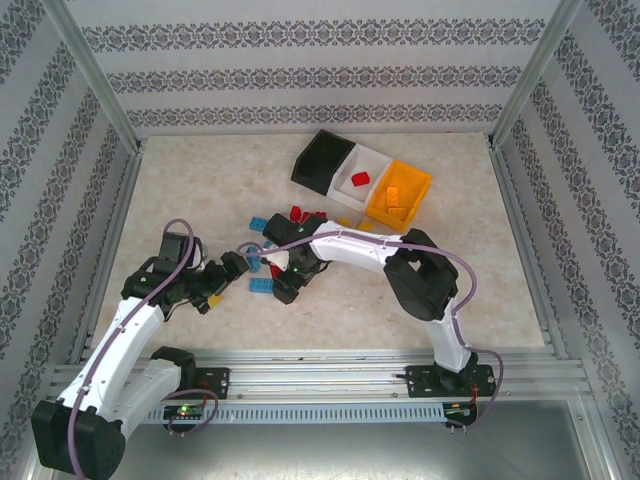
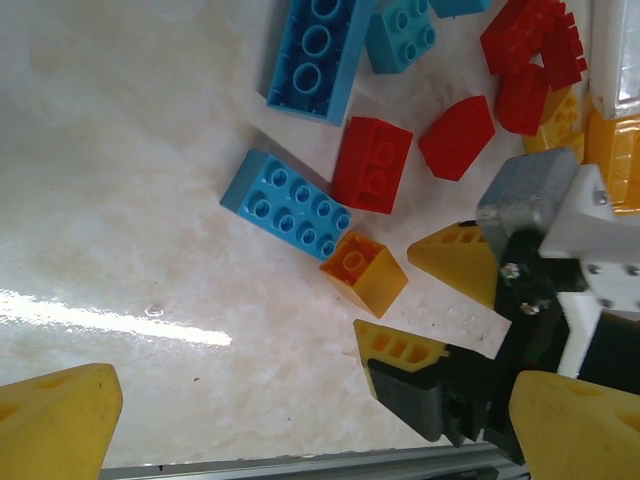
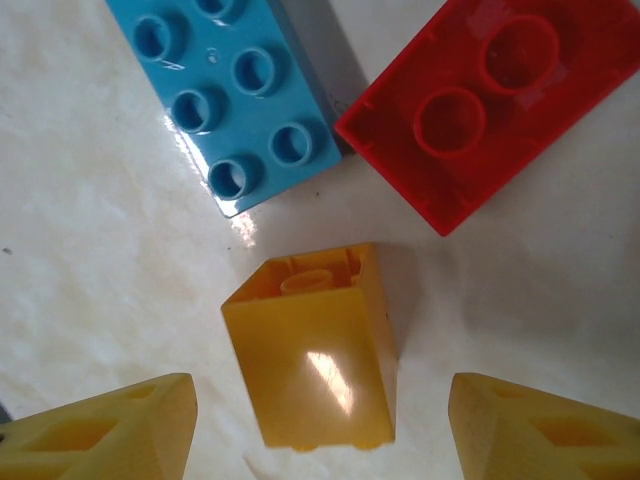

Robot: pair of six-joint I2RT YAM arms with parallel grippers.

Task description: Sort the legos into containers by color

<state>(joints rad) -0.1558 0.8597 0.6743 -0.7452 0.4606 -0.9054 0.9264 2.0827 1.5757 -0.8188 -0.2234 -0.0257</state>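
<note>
The right gripper (image 3: 320, 432) hangs over the table (image 2: 120, 200) with its jaws apart, one yellow fingertip on either side of a small orange-yellow brick (image 3: 315, 350) that lies on its side between them. There is a clear gap at each flank, so nothing is grasped yet. Just beyond the fingertips, a light blue brick (image 3: 235, 95) sits ahead to the left and a red brick (image 3: 490, 110) ahead to the right, both close to the yellow one but not in the jaws' path. The left gripper (image 2: 315, 425) is spread wide and carries nothing, with only bare table between its fingertips and the heap of legos (image 1: 290, 225) ahead of it. From above, the sorting looks begun rather than advanced. The orange bin (image 1: 425, 183) already holds a few orange-yellow pieces and the white bin (image 1: 375, 160) holds one red piece (image 1: 360, 179), while the black bin (image 1: 318, 150) is too dark inside to read. All three containers stand well beyond the right gripper, on the far side of the heap. Most of the bricks — light blue, red and a few yellow — remain loose on the table, so I judge the larger share of the work is left. The step in hand looks like closing on the yellow brick for a carry to the orange bin.
</note>
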